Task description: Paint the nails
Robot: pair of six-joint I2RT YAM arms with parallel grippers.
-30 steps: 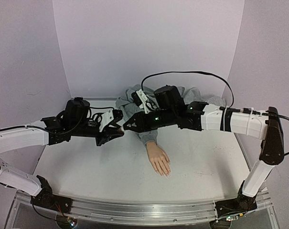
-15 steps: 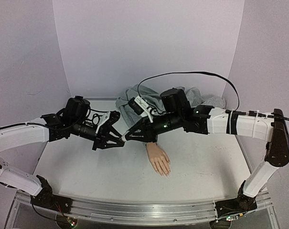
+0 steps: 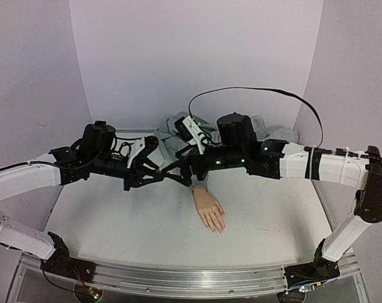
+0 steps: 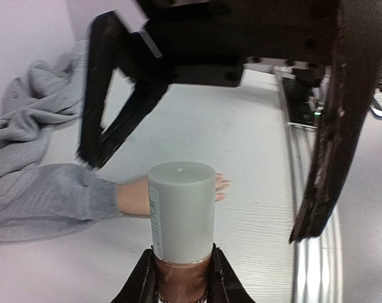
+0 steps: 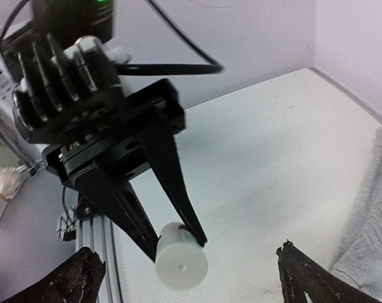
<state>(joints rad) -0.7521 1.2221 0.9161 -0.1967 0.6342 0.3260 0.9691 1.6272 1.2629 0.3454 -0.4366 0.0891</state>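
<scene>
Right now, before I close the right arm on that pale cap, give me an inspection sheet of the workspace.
Surface: white table, nothing seen on it besides the items below.
Job's things: flesh-coloured mannequin hand lies flat, fingers toward the near edge; nails too small to judge; small bottle of brownish glass with a pale cylindrical cap.
Clutter: crumpled grey sweatshirt behind the hand.
Grippers: left gripper shut on the bottle below its cap; right gripper open, facing the cap, no contact seen.
Cables: black cable arches over the right arm.
Surroundings: lilac walls; metal rail along the near edge.
</scene>
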